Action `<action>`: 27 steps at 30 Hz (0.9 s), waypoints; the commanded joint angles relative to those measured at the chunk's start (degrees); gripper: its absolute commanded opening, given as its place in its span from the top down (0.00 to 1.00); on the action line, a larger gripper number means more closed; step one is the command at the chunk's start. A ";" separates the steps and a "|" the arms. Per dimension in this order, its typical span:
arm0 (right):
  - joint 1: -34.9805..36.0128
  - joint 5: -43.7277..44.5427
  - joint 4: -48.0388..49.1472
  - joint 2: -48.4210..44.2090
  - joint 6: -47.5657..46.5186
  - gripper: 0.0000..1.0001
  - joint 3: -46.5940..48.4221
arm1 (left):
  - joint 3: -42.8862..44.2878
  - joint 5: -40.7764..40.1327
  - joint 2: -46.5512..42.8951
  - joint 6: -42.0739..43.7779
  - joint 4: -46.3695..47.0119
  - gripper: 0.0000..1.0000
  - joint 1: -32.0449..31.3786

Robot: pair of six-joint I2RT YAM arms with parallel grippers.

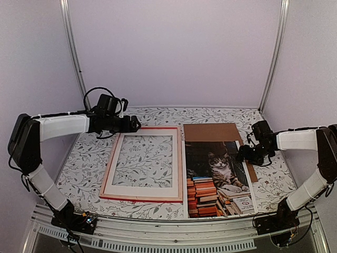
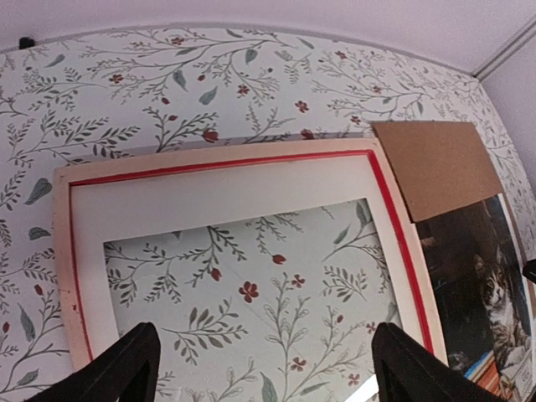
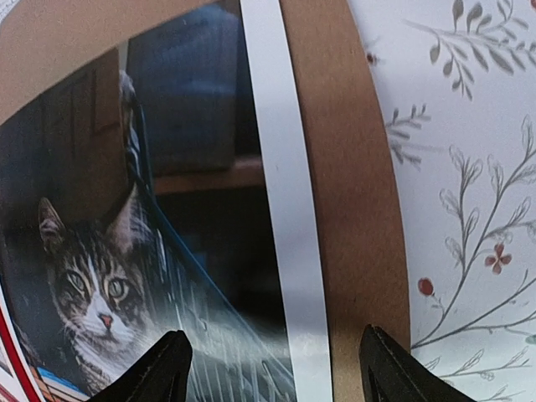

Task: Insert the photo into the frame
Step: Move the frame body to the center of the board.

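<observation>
Right hand [image 1: 243, 154] hovers low over the right edge of the photo [image 1: 216, 174], its fingers spread apart and holding nothing. In the wrist view they straddle the print's white margin and the strip of brown backing board [image 1: 210, 132] showing beside it. The photo lies flat on that board, just right of the frame [image 1: 108, 171], which rests on the table [image 1: 84, 163] with a white mat board [image 1: 142, 190] inside it.

The left hand [image 1: 131, 124] sits above the frame's far left corner, fingers likewise apart and empty.

The print looks like thin paper: light, limp, and easy to crease or smudge. Lying flush on the board, it offers little for a finger to get under. The white right margin seems the best place to pinch, perhaps after sliding the sheet so that an edge overhangs the board. It would likely sag if lifted by one side only.
</observation>
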 commanded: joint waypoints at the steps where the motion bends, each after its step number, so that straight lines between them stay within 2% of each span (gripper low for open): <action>1: -0.14 -3.30 -1.79 -4.30 3.64 0.29 -2.98 | -2.19 2.68 -3.19 -0.63 0.66 0.03 -6.13; 6: -0.01 -3.35 -1.25 -6.72 6.12 0.30 -6.11 | -3.77 3.43 -4.58 -2.14 1.18 0.00 -13.98; 11: 0.09 -5.33 0.45 -8.79 7.86 0.32 -9.06 | -2.27 4.08 -1.72 -4.84 2.66 0.00 -22.82; 19: 1.34 -6.48 3.47 -8.43 8.72 0.32 -10.47 | 7.61 5.86 12.33 -6.29 1.09 0.05 -33.27; 27: 1.97 -6.32 4.99 -7.50 8.68 0.28 -11.41 | 18.22 6.12 22.42 -5.69 -2.11 0.07 -37.92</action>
